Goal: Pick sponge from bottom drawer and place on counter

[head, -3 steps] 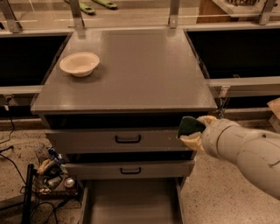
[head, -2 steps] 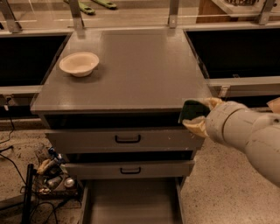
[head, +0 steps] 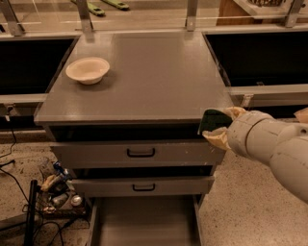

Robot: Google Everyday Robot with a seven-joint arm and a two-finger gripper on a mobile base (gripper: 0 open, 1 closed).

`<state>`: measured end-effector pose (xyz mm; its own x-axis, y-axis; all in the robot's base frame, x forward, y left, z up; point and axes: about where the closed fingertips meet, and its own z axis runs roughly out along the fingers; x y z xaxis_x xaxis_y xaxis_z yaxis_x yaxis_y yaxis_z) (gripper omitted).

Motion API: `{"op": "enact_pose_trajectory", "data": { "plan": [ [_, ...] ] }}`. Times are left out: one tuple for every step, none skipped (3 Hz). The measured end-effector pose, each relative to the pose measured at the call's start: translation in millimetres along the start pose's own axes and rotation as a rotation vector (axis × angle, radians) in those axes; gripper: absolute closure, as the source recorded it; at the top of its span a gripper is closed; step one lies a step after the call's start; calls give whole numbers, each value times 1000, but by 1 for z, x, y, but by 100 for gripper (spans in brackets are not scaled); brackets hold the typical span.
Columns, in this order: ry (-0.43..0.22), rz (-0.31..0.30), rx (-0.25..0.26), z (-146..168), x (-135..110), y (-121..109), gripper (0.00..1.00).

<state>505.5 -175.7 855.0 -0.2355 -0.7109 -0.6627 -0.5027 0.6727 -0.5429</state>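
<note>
My gripper [head: 217, 124] hangs at the counter's front right corner, at the level of the front edge. Its cream fingers [head: 219, 139] are shut on the sponge [head: 211, 120], whose dark green face shows between them. The counter [head: 154, 77] is the broad grey top of the cabinet. The bottom drawer [head: 144, 221] is pulled open below, and its grey floor shows nothing on it. My white arm [head: 274, 146] comes in from the right.
A cream bowl [head: 87, 70] sits on the counter's left rear part. Two upper drawers with black handles [head: 141, 153] are shut. Cables and small clutter [head: 55, 190] lie on the floor left of the cabinet. Metal rails [head: 191, 14] stand behind the counter.
My gripper has risen with the sponge from beside the top drawer's right end to the counter's front right corner.
</note>
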Motion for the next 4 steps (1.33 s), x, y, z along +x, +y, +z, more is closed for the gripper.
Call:
{"op": "enact_pose_trajectory", "data": {
  "plan": [
    [-18, -14, 15, 4, -15, -17, 100],
    [-54, -63, 21, 6, -54, -32, 100],
    [-85, -118, 1, 13, -97, -39, 100],
    [-86, -114, -3, 17, -98, -40, 100]
  ]
}}
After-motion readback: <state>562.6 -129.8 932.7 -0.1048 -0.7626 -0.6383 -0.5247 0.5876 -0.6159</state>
